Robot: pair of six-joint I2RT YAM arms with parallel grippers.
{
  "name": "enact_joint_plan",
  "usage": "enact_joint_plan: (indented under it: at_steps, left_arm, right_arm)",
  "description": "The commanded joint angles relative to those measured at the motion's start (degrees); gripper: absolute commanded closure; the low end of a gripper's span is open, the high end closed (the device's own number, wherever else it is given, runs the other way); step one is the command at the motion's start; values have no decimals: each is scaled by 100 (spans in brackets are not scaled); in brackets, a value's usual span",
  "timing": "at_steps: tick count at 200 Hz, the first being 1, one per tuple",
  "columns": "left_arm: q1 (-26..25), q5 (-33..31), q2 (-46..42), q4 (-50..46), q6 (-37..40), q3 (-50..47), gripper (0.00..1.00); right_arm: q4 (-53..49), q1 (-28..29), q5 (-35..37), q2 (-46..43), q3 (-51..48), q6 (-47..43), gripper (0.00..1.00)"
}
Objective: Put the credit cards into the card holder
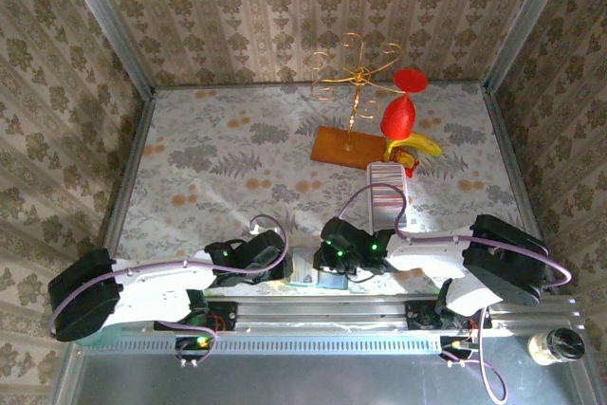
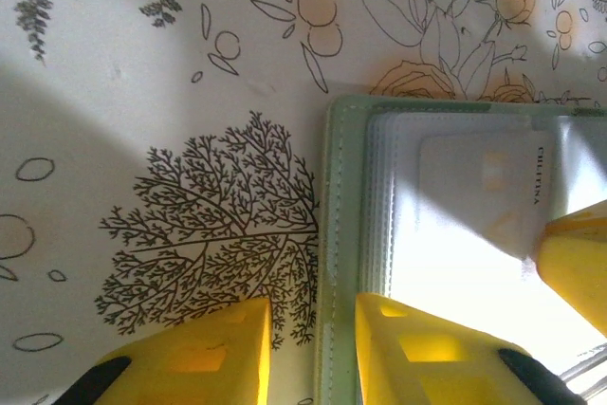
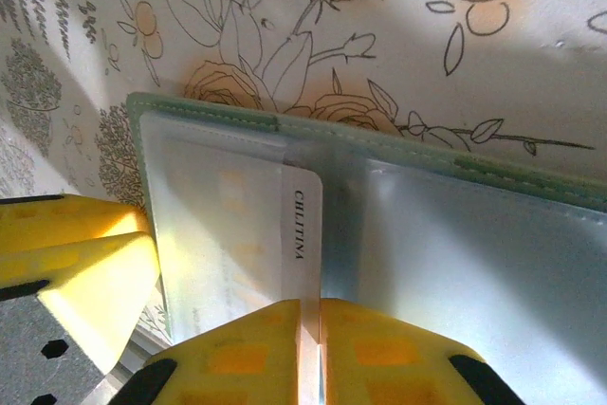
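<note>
Card holder [image 1: 305,270] lies open and flat on the floral tablecloth [image 1: 209,158], at the near edge of the table between the tips of the two arms. At its left side the left gripper [image 2: 311,318] stands with its yellow fingers apart. One finger is over bare cloth and the other over the holder's clear inner pockets, with the pale green stitched edge running up between them, and it clamps nothing. Further right, a pale credit card [image 3: 302,234] printed CHLITINA sits partly inside a pocket. A narrow strip of it sticks out near the holder's middle. The right gripper [image 3: 310,320] is closing its fingers on that strip, with the card not yet pinched between the two yellow pads.

Farther back and to the right, a brown wooden board [image 1: 341,147] carries a gold wire stand [image 1: 356,73]. Just right of the board's near corner lies the white ribbed tray [image 1: 387,192], with a red and yellow toy [image 1: 403,125] at its far end. At the far right, off the cloth on the metal frame, stands a small jar [image 1: 555,345]
</note>
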Motion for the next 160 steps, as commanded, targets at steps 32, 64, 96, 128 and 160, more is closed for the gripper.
enact_joint_plan:
  at_steps: [32,64,96,128,160]
  left_arm:
    - [-102,211,-145,244,-233,-236,69]
    - [-109,181,-370,237,-330,-332,65]
    - [-120,254,-550,598,-500,-546,64]
    - [-163,322,-491,861,-538,-547,62]
    - [-190,347,-401,1054,-602,-546,63]
  right_arm:
    - [529,161,196,228,112,264,94]
    - [713,169,197,311,50,352,97]
    - [784,169,204,369,-1,396,98]
    - [787,170,215,353,-8,404,98]
    - [764,178,230,349,-38,396,98]
